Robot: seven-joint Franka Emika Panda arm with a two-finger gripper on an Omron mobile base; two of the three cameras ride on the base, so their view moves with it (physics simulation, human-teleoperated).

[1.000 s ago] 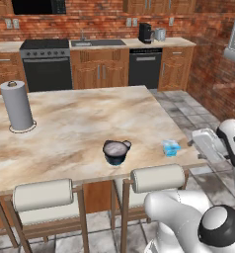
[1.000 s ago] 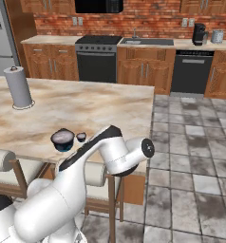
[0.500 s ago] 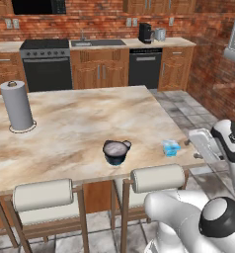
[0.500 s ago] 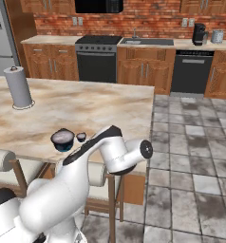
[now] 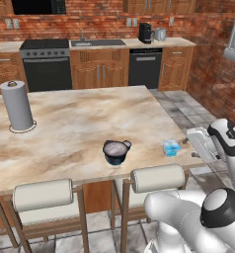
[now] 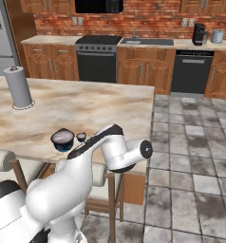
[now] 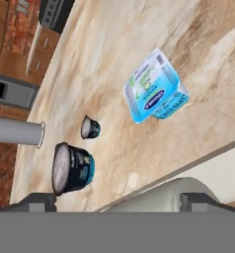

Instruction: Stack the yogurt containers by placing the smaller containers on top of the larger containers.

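End effector [image 5: 201,144] spread wide and empty off the tabletop's [image 5: 80,123] right edge — the light-blue cup [image 5: 171,147] sits just inside that edge, nearest the fingers. The navy tub [image 5: 115,151] stands farther in to the cup's left, the tiny pot [image 7: 90,127] beside the tub.

The marbled beige surface [image 5: 75,123] carries four things, all standing apart: a tall grey paper-towel roll [image 5: 17,105] near its far left; a squat navy tub [image 5: 115,151] toward the front edge; a tiny pale-topped pot [image 6: 81,137] just beside it; a light-blue cup [image 5: 171,147] near the right edge.
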